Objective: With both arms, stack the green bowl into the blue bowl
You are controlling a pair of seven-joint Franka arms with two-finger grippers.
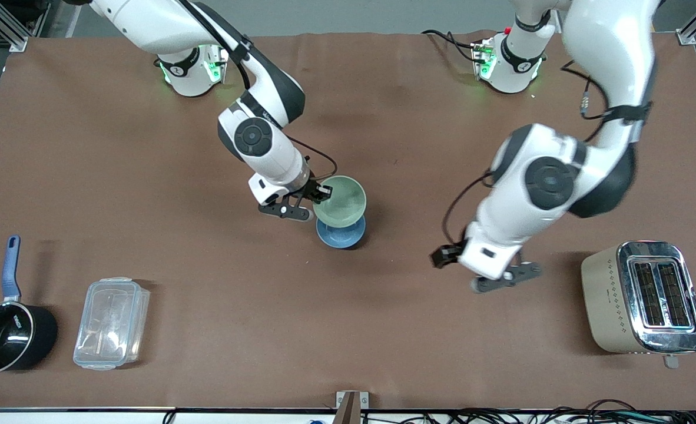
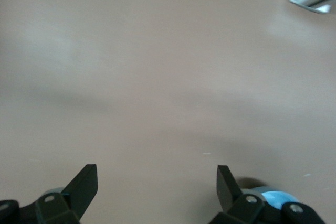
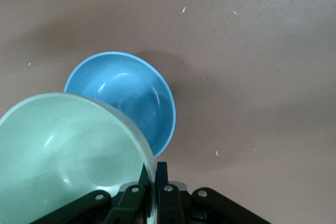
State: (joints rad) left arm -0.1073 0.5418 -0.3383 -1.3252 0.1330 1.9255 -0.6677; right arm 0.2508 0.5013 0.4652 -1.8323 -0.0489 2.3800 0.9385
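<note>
The pale green bowl [image 1: 340, 201] is held in the air by my right gripper [image 1: 320, 194], which is shut on its rim. It hangs over the blue bowl [image 1: 341, 232], which sits on the table in the middle and is partly covered by it. In the right wrist view the green bowl [image 3: 63, 156] is pinched at its rim by the gripper [image 3: 154, 174], with the blue bowl [image 3: 128, 95] below. My left gripper [image 1: 504, 278] is open and empty over bare table beside the toaster; its wrist view shows the gripper [image 2: 157, 182] over plain brown cloth.
A beige toaster [image 1: 642, 297] stands near the front camera at the left arm's end. A clear lidded container [image 1: 111, 323] and a black pot with a blue handle [image 1: 3, 327] sit near the front camera at the right arm's end.
</note>
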